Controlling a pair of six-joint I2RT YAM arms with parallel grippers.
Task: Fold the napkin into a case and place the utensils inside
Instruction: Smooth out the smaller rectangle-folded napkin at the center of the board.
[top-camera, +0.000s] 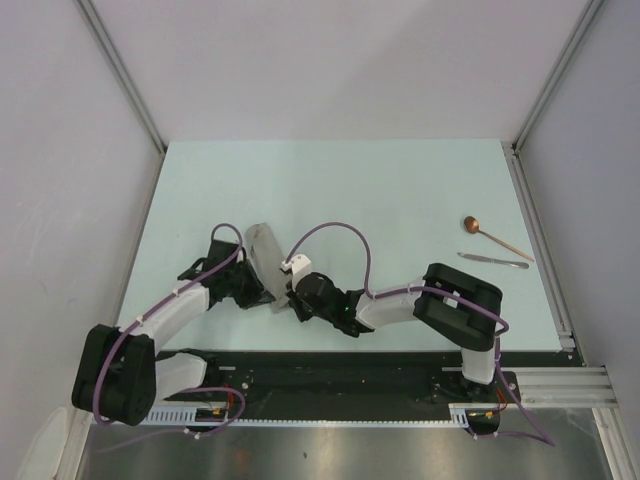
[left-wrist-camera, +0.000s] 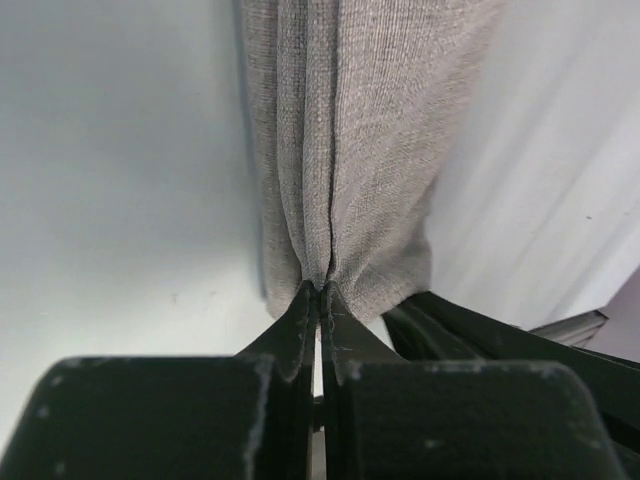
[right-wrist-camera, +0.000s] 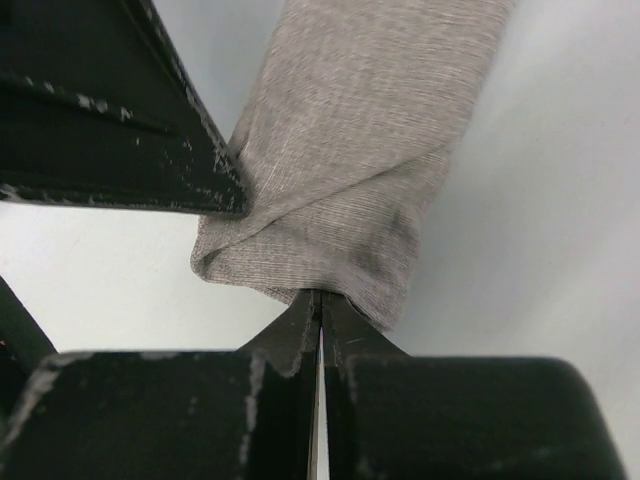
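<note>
The grey-beige napkin (top-camera: 264, 248) is folded into a narrow strip on the table between my two arms. My left gripper (top-camera: 262, 293) is shut on its near end; the left wrist view shows the cloth (left-wrist-camera: 350, 150) pinched at the fingertips (left-wrist-camera: 305, 300). My right gripper (top-camera: 283, 290) is shut on the same near end from the right; the cloth (right-wrist-camera: 350, 180) bunches at its tips. The copper spoon (top-camera: 496, 237) and the thin silvery piece (top-camera: 493, 261) lie on the table at the far right, apart from both grippers.
The pale green table (top-camera: 400, 200) is bordered by grey walls and a metal rail (top-camera: 545, 260) on the right. The left gripper's finger (right-wrist-camera: 120, 110) shows in the right wrist view. Purple cables loop over both arms.
</note>
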